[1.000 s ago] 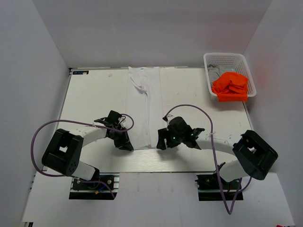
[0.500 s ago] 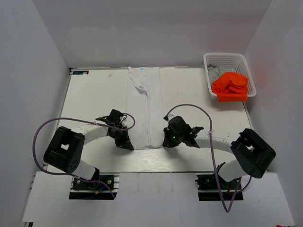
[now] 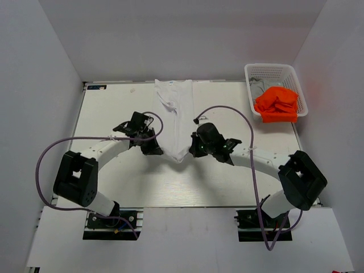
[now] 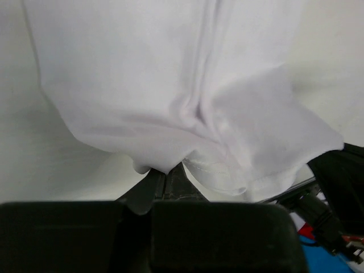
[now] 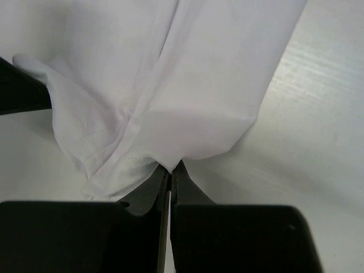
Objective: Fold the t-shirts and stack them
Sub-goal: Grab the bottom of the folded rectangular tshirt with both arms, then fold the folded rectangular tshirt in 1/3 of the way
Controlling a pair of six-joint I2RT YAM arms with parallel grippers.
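I am pinching the near hem of the plain white thin-cloth t-shirt [image 3: 175, 108] with both tools. My left gripper [image 3: 154, 149] and right gripper [image 3: 195, 149] are each clamped on a corner. The cloth is sagging between them, with its collar end lying flat on the pale tabletop [image 3: 108, 114] ahead. To fold it well, I judge, both corners should travel forward level and together, taut enough to avoid wrinkles.

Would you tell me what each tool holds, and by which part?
Both pinch the white t-shirt at its near hem: left tool the left corner, right tool the right.
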